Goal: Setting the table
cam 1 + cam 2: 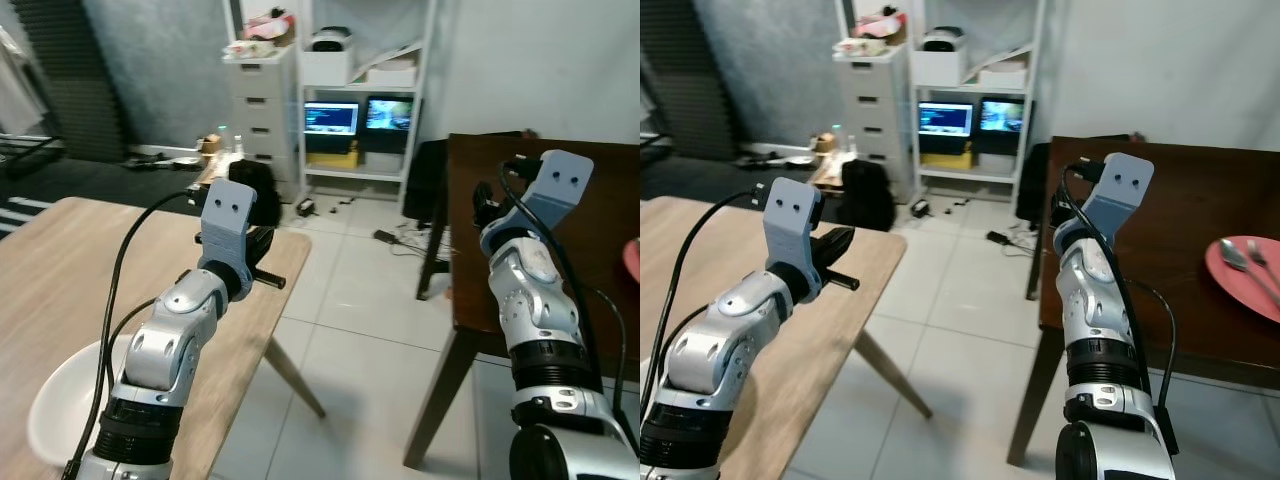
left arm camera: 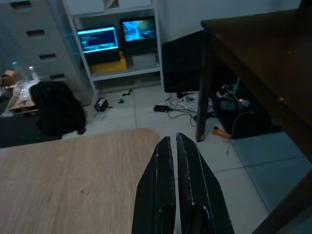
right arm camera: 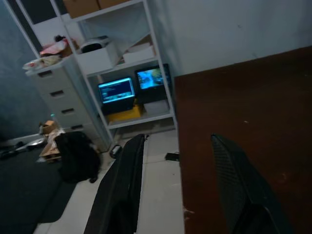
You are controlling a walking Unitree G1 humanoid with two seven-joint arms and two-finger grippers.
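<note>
Both grippers hold nothing

Left gripper (image 2: 174, 146) pinched closed over the light table (image 1: 60, 270); right gripper (image 3: 178, 161) spread wide over the dark table (image 1: 1185, 230), near the pink plate (image 1: 1238, 283).

red plate (image 1: 1252, 280) cut off at frame edge, white bowl (image 1: 62, 405) partly behind arm — cutlery on plate blurred

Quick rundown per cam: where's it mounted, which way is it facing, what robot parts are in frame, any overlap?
Head stereo: looks forward and down; both arms, light table, dark table, pink plate.
Left wrist: along shut left end effector over the light table's corner.
Right wrist: along open right end effector at the dark table's edge.
Shared: shelf monitors, black backpack.
</note>
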